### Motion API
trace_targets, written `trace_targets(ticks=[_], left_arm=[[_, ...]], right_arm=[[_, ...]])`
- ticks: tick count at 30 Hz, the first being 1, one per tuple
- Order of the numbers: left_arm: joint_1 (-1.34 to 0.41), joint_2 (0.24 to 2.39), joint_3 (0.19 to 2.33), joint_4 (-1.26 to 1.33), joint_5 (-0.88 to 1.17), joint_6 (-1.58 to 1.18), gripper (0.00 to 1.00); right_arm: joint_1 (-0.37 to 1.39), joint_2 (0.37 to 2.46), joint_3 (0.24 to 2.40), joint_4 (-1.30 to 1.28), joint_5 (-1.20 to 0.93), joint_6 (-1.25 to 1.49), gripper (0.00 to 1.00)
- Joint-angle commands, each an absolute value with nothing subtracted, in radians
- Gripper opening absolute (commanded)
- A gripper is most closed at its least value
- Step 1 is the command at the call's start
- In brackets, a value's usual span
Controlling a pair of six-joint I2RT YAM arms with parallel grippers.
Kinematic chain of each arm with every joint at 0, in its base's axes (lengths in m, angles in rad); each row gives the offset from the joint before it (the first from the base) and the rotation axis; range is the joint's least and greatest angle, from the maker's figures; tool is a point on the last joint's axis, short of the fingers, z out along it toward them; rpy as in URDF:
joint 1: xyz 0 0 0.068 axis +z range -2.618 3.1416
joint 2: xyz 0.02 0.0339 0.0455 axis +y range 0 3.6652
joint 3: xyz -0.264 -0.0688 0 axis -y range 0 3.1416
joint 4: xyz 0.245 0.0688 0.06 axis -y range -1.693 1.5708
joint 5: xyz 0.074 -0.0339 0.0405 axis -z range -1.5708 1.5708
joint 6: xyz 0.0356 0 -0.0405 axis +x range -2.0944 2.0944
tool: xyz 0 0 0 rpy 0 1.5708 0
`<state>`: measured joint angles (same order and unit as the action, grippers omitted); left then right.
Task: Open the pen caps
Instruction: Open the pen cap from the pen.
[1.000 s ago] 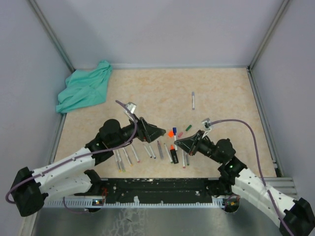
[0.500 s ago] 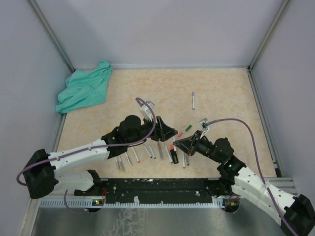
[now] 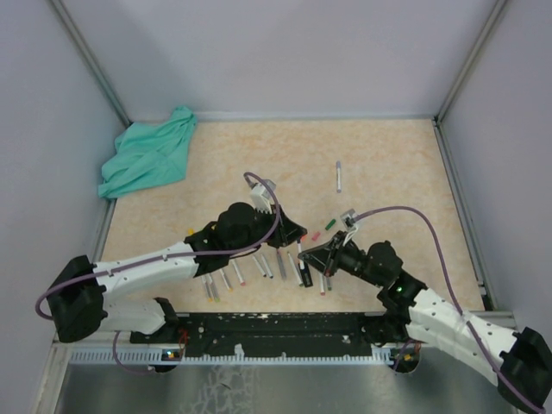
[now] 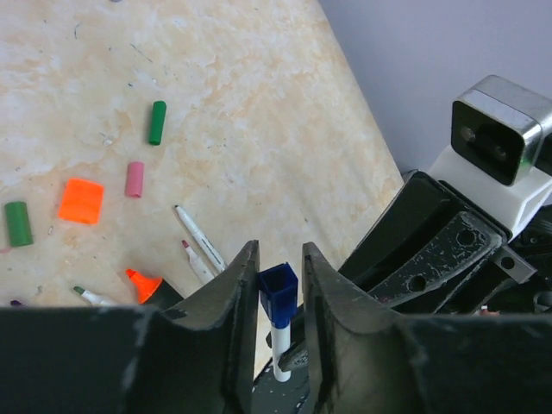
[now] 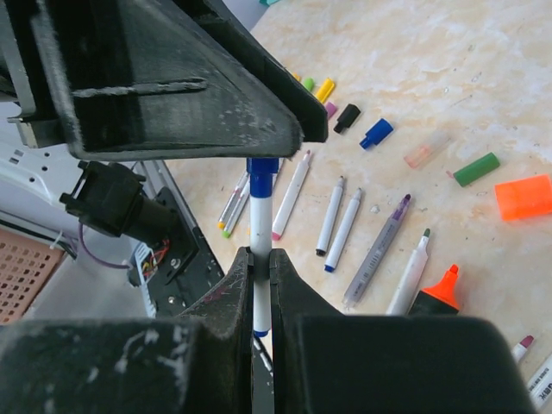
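A white pen lies roughly level in my right gripper, which is shut on its barrel. Its blue cap sits between the fingers of my left gripper, which are closing on it from the side. In the top view both grippers meet tip to tip at the middle of the table. Loose pen caps lie on the table: green, pink, bright orange, and blue, black and yellow.
Several uncapped pens lie in a row near the front edge, under the arms. An orange highlighter lies among them. One lone pen rests farther back on the right. A teal cloth is bunched at the back left corner.
My left arm swung right to the held pen and its jaws narrowed from wide open down onto the blue cap. The right gripper shifted slightly left, still holding the pen.
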<state>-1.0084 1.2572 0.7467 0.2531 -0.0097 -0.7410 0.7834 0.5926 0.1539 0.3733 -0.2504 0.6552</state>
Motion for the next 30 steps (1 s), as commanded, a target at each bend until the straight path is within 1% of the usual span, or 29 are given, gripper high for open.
trace_targets(ticks=[1, 3, 4, 7, 8, 9, 10, 11, 12, 14, 16, 19, 21, 24, 30], left_arm=[[-1.017, 1.263, 0.777, 0.268, 0.014, -0.739, 0.27], [-1.017, 1.258, 0.77, 0.272, 0.028, -0.743, 0.24], [-1.017, 1.257, 0.766, 0.276, 0.037, -0.743, 0.2], [-1.017, 1.246, 0.752, 0.289, 0.054, -0.738, 0.01], [-1.017, 1.239, 0.743, 0.3, 0.059, -0.734, 0.0], [-1.017, 1.232, 0.73, 0.319, 0.06, -0.732, 0.0], [-1.016, 1.22, 0.713, 0.355, 0.067, -0.736, 0.0], [-1.016, 1.206, 0.693, 0.397, 0.07, -0.738, 0.0], [-1.016, 1.192, 0.67, 0.442, 0.074, -0.744, 0.0], [-1.016, 1.166, 0.639, 0.503, 0.083, -0.75, 0.0], [-1.016, 1.152, 0.634, 0.518, 0.096, -0.746, 0.0], [-1.015, 1.15, 0.636, 0.534, 0.124, -0.748, 0.0], [-1.014, 1.155, 0.637, 0.542, 0.134, -0.75, 0.0], [-1.014, 1.158, 0.637, 0.545, 0.137, -0.749, 0.0], [-1.007, 1.159, 0.659, 0.545, 0.114, -0.703, 0.0]], right_arm=[[0.822, 0.598, 0.232, 0.397, -0.194, 0.62, 0.0], [0.832, 0.598, 0.237, 0.392, -0.181, 0.614, 0.0], [0.835, 0.599, 0.239, 0.392, -0.176, 0.613, 0.0], [0.845, 0.597, 0.244, 0.387, -0.17, 0.609, 0.0], [0.847, 0.596, 0.244, 0.387, -0.171, 0.609, 0.01], [0.849, 0.592, 0.244, 0.384, -0.17, 0.612, 0.05], [0.852, 0.585, 0.242, 0.381, -0.162, 0.617, 0.25], [0.854, 0.576, 0.238, 0.379, -0.155, 0.622, 0.37], [0.854, 0.565, 0.235, 0.377, -0.149, 0.625, 0.44], [0.854, 0.546, 0.23, 0.37, -0.14, 0.632, 0.54], [0.856, 0.539, 0.235, 0.363, -0.141, 0.634, 0.56], [0.857, 0.556, 0.25, 0.361, -0.154, 0.634, 0.56], [0.86, 0.582, 0.26, 0.377, -0.172, 0.641, 0.53], [0.873, 0.608, 0.273, 0.395, -0.178, 0.647, 0.4], [0.906, 0.613, 0.278, 0.396, -0.181, 0.66, 0.06]])
